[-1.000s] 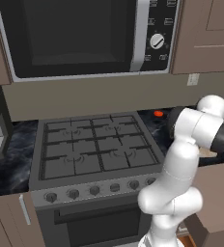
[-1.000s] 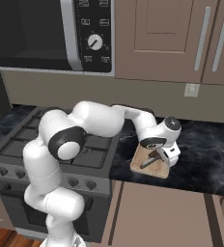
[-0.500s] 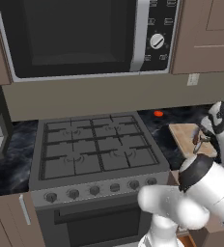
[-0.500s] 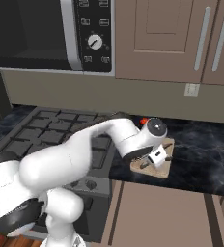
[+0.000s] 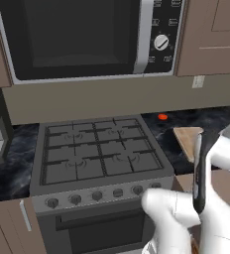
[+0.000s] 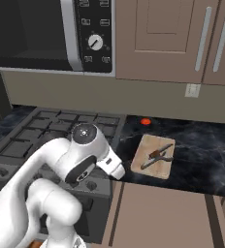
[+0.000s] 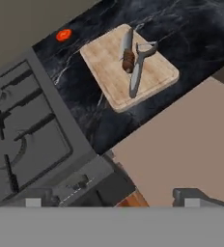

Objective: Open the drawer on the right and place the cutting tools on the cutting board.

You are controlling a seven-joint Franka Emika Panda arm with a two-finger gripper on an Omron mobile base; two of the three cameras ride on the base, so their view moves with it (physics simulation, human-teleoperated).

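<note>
Counter: dark black marble-look countertop with pale veins, running right of the stove and under the wall cabinets.
Board: the flat light tan wooden cutting board with rounded corners lies on that counter, just right of the stove, short end toward the front edge. You can catch its corner in the left base view too.
Tools: both cutting tools sit on the board, touching each other. The small knife with the grey blade and dark reddish handle lies along the board, and the thin grey metal tool is right next to it, beside the handle. Same pair in the right base view.
Drawer: the wide plain matt-brown drawer box is pulled out below the counter, in front of the board; its flat brown top face is what you see.
Stove: grey gas stove with black grates and a row of round knobs, left of the board.
Red dot: a small red round thing on the counter behind the board, near the wall.
Wall stuff: black microwave with a silver trim and dial over the stove; brown upper cabinets with pale bar handles right of it; a pale wall outlet above the board.
Gripper: the two-finger gripper hangs up and back from the board, over the drawer and stove corner. Fingertips are well apart, nothing between them.
</note>
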